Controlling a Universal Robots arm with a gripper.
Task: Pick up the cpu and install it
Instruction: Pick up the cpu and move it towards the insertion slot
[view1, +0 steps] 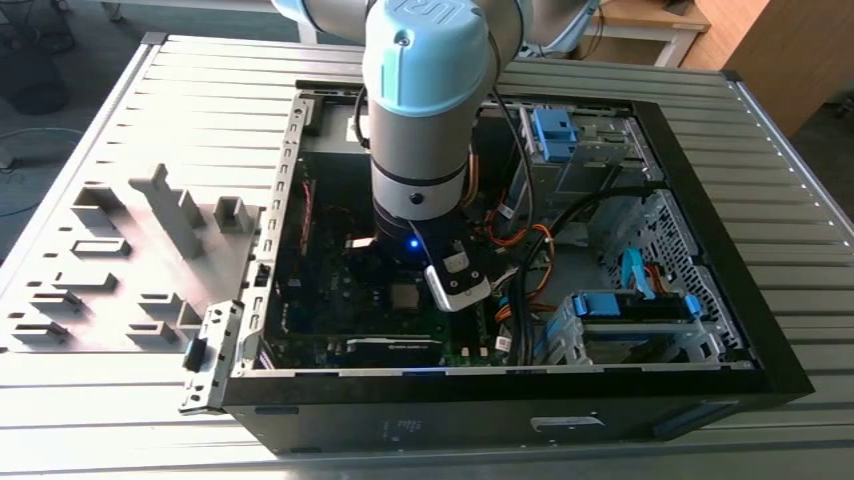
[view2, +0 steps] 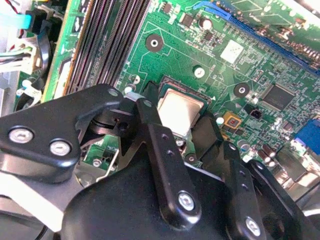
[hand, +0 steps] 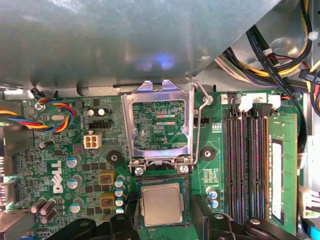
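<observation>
The cpu (hand: 161, 204), a small square chip with a pale silver top, lies flat in the dark socket (hand: 138, 186) on the green motherboard (hand: 60, 150). My gripper (hand: 162, 214) hangs right over it, one black finger on each side, with a narrow gap between each finger and the chip's edges. The second wrist view shows the same: the cpu (view2: 180, 111) sits between the fingers (view2: 152, 125), seated in its socket. In the exterior view, the arm reaches down into the open computer case (view1: 747, 370), and the cpu (view1: 402, 296) shows pale under the gripper (view1: 398, 284).
The socket's metal load plate (hand: 159, 92) stands flipped open beside the cpu, its wire lever (hand: 199, 120) raised. Memory slots (hand: 245, 165) and a memory stick (hand: 282, 170) run alongside. Cable bundles (hand: 280, 55) and drive cages (view1: 627, 320) crowd the case. A grey fixture plate (view1: 120, 260) lies outside.
</observation>
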